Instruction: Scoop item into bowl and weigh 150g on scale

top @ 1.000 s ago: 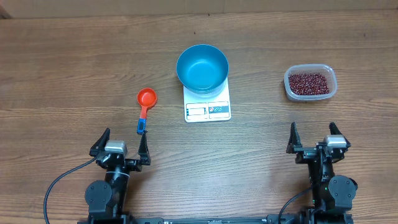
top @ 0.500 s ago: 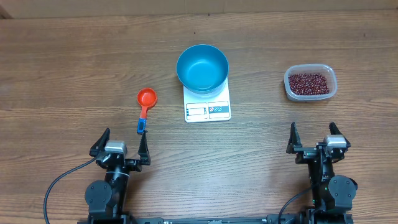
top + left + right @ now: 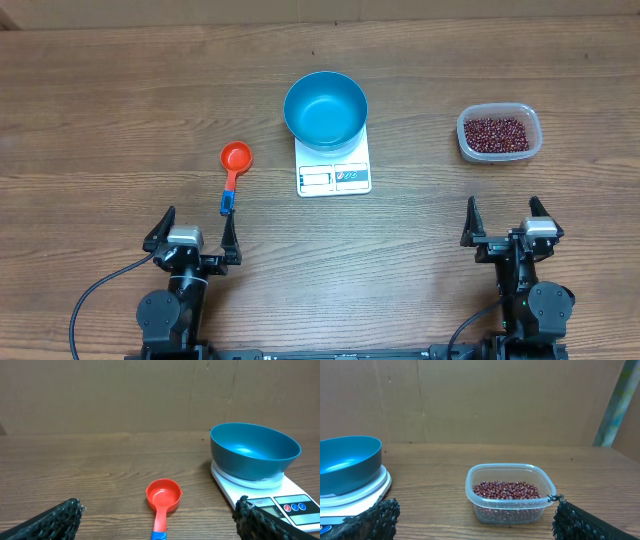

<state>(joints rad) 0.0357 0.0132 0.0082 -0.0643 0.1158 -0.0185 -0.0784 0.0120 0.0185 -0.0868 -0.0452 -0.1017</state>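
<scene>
nothing has moved — left gripper (image 3: 199,216) and right gripper (image 3: 503,206) gape apart, empty; bowl (image 3: 324,108) rests on scale (image 3: 334,178).

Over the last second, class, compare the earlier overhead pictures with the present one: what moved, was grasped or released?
Nothing visibly changed. The left gripper and right gripper stay open and empty; the orange scoop, the blue bowl on the scale and the beans in the clear tub lie untouched.

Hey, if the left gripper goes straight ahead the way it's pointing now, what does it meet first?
Probably the red scoop, lying just ahead of the open left gripper. From overhead its blue handle end sits toward that gripper's right finger, so contact could be glancing; height is unclear.
</scene>
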